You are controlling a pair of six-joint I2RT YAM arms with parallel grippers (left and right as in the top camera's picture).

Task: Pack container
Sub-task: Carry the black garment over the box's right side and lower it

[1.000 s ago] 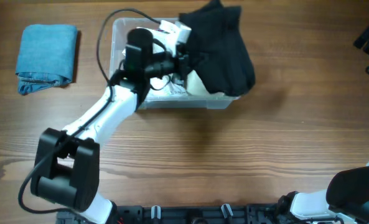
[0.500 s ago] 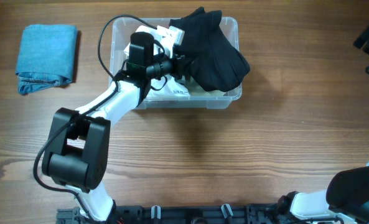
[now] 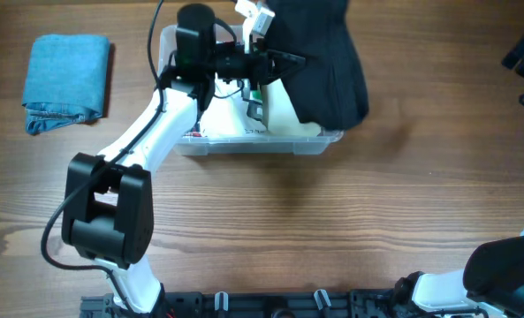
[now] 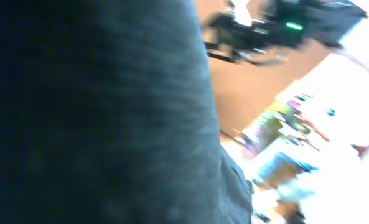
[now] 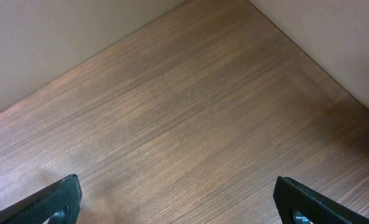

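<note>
Your left claw [image 3: 284, 59] is clamped on the black garment [image 3: 323, 62], holding it over the clear bin [image 3: 262, 143] at the far middle of the table [image 3: 350, 230], ready to lower inside. Your right claw [image 5: 181, 198] hangs apart, idle.

We see the left pincer [image 3: 286, 59] has swung from the middle of the container [image 3: 262, 147] toward the upper edge of the frame, and the black garment [image 3: 328, 75] clamped in it has come up too. Half a second ago the cloth sat bunched in the container's right half; now it runs off the top edge and droops over the right rim.
</note>
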